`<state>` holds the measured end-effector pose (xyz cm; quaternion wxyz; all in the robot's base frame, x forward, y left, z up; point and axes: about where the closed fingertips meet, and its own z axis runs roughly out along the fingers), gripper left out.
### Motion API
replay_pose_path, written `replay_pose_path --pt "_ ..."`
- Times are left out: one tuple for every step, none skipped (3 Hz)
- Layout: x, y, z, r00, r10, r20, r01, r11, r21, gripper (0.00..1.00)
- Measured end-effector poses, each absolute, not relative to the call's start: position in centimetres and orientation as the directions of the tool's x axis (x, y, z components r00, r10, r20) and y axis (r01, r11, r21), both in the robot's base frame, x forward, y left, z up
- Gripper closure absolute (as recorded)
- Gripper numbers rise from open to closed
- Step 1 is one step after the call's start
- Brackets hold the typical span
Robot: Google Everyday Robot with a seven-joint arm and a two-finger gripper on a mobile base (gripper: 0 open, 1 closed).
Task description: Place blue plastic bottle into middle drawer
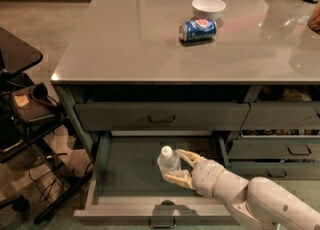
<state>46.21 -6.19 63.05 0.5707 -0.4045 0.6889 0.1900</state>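
I'm looking into the middle drawer [131, 170], which is hanging open below the desk's [150, 49] front edge. My end effector [172, 164] is clasping the bottle [169, 163] inside it, near the middle, long axis roughly upright, cap pointing up.

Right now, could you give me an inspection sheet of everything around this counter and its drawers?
Surface: grey countertop, glossy.
Job's things: blue plastic bottle, cap up, inside the pulled-out middle drawer; cannot tell whether it touches the drawer floor.
Clutter: blue soda can lying on its side, white bowl just behind it, both on the countertop.
Claw: claw reaches into the middle drawer from the right, shut on the bottle.
Cables: dark cables on the floor at left.
Surroundings: top drawer shut; black stand at left; narrower drawers at right.
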Motion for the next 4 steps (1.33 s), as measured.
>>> replay_pose_path --pt "46.2 -6.2 63.1 -0.020 -0.342 -0.940 -0.774 0.600 -0.201 1.00" --pt "48.7 -7.0 61.6 -0.040 -0.303 -0.952 -0.757 0.631 -0.169 1.00" --pt "53.3 -8.0 58.6 -0.086 -0.247 -0.965 -0.717 0.688 -0.112 1.00" --pt "54.9 -8.9 56.9 -0.109 -0.234 -0.966 -0.687 0.720 -0.097 1.00"
